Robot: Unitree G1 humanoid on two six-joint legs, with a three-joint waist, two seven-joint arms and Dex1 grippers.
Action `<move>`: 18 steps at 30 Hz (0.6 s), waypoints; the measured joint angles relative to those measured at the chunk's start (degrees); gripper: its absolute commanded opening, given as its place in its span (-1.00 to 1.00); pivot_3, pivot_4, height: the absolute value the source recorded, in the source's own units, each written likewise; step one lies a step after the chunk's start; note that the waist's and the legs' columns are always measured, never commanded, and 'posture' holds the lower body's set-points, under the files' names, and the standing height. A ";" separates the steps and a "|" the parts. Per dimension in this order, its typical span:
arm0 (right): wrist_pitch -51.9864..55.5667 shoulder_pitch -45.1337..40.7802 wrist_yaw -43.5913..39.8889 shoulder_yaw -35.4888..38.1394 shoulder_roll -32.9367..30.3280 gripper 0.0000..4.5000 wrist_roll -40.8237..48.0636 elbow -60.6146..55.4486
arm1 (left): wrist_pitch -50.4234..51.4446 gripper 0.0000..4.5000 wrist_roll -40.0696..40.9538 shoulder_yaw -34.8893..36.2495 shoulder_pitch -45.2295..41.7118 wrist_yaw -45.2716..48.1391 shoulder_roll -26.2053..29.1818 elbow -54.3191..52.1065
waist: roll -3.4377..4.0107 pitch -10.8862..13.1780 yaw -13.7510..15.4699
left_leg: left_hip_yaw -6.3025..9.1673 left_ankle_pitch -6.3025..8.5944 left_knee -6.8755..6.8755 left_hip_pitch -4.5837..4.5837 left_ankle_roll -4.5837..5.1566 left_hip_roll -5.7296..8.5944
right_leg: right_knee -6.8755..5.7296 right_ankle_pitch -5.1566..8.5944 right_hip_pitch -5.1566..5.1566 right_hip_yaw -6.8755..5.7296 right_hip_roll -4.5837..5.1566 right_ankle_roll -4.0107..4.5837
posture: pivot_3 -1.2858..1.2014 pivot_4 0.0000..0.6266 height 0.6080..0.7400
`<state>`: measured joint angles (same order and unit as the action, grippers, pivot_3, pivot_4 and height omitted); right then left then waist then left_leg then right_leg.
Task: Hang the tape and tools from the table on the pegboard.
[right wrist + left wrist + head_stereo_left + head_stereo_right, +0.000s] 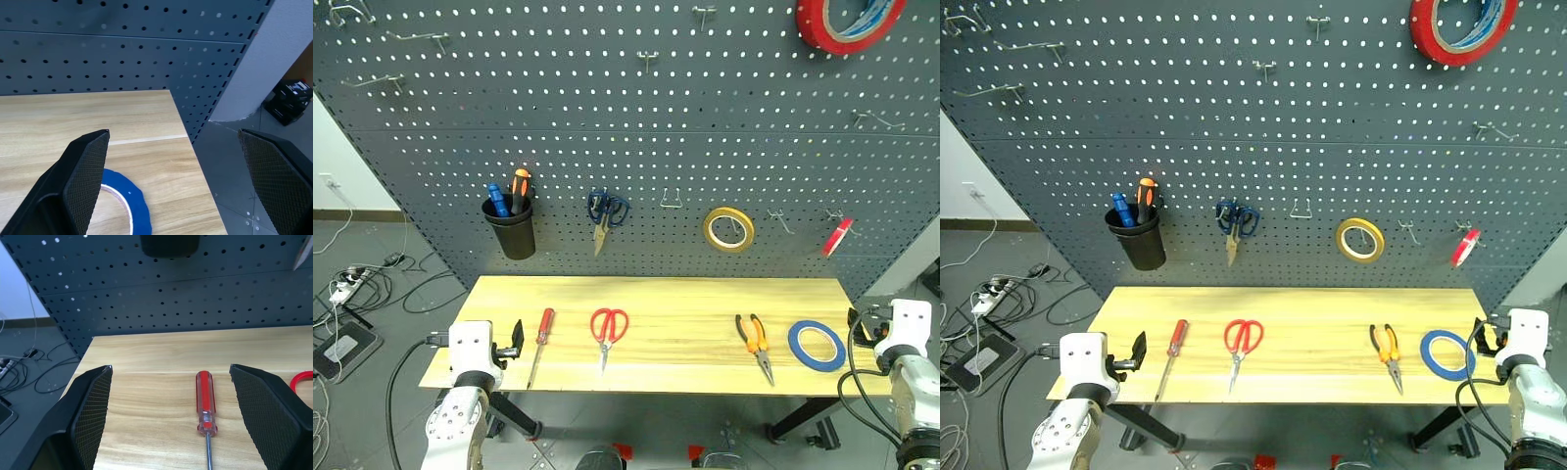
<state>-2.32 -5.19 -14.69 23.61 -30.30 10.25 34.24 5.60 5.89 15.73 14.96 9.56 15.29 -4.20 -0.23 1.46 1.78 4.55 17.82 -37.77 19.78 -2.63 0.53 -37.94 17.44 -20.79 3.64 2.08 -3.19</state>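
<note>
On the light wood table [685,294] lie, from left to right, a red-handled screwdriver [542,338], red-handled scissors [609,328], orange-and-black pliers [756,338] and a flat blue tape ring [817,345]. Behind it stands the dark grey pegboard [607,117] with wire hooks. My left gripper [171,367] is open at the table's front left corner, and the screwdriver [205,401] lies on the wood ahead between its fingers. My right gripper [173,131] is open at the table's right end, just beside the blue tape [129,198]. Neither holds anything.
Hanging on the pegboard are a black cup [512,233] with orange and blue screwdrivers, dark-blue scissors [607,211], a yellow tape roll [728,229], a big red tape roll [847,22] and a small red roll [838,236]. A bare hook [672,201] sits mid-board. Cables [352,284] lie on the floor at the left.
</note>
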 measured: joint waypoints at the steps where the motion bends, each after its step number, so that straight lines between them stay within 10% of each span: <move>1: -0.18 -0.01 0.04 0.00 0.00 1.00 0.00 0.12 | -0.01 0.80 -0.30 -0.13 0.05 0.03 0.20 0.09 | 0.00 0.00 -0.07 | 0.00 0.00 0.00 0.00 0.00 0.00 | 0.00 0.00 0.00 0.00 0.00 0.00 | 0.09 -1.00 1.00; 18: 4.79 5.67 -8.92 -3.14 -0.59 1.00 0.68 -8.49 | 10.91 0.80 -0.64 -0.94 1.50 0.07 2.31 -5.51 | 0.03 0.23 -0.33 | 0.03 0.04 -0.03 0.01 0.05 -0.01 | 0.01 0.00 0.05 0.00 0.02 -0.01 | 0.06 -0.84 1.00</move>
<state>2.47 0.48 -23.61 20.48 -30.89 10.94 25.75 16.51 5.24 14.79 16.46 9.63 17.60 -9.71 -0.20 1.70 1.45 4.58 17.86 -37.80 19.78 -2.58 0.52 -37.93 17.44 -20.74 3.64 2.09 -3.19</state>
